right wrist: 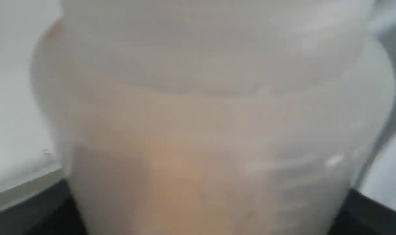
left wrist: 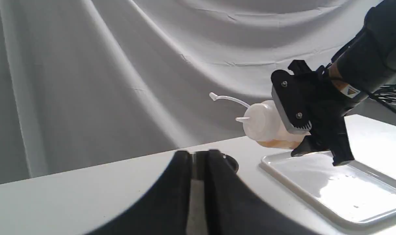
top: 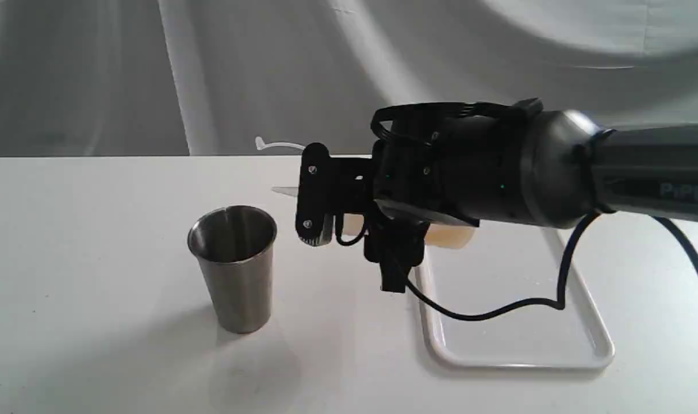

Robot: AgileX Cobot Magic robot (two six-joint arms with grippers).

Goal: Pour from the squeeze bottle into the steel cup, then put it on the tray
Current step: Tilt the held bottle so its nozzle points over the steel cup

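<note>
1. POUR IN HAND: The squeeze bottle (left wrist: 263, 125) hangs in the air, tipped almost onto its side. Its nozzle points at the steel cup (top: 237, 259) from just beside and above the rim. Amber liquid lies along the bottle's low side, and no stream shows at the nozzle.
2. WHAT IS LEFT: The cup stands upright, well in from the counter's back edge, and its dark inside does not show whether it holds any liquid. By the look of it, the pour is at hand or under way. Setting the bottle down is not yet done. The tray (top: 521, 363) lies bare to the cup's right, towards the counter's right-hand side and also well clear of the back edge, with the bottle's base over its far-left part.
3. RIGHT ARM: The right gripper (top: 332, 210) is clamped across the bottle's body. One of its fingers (top: 313, 195) is pressed flat on the near side, and the bottle fills the right wrist view.
4. LEFT ARM: The left gripper (left wrist: 198, 182) is held high over the counter, apart from the bottle and tray. Its fingers (left wrist: 178, 182) are drawn together with only a thin sliver between them, and they hold nothing.
</note>
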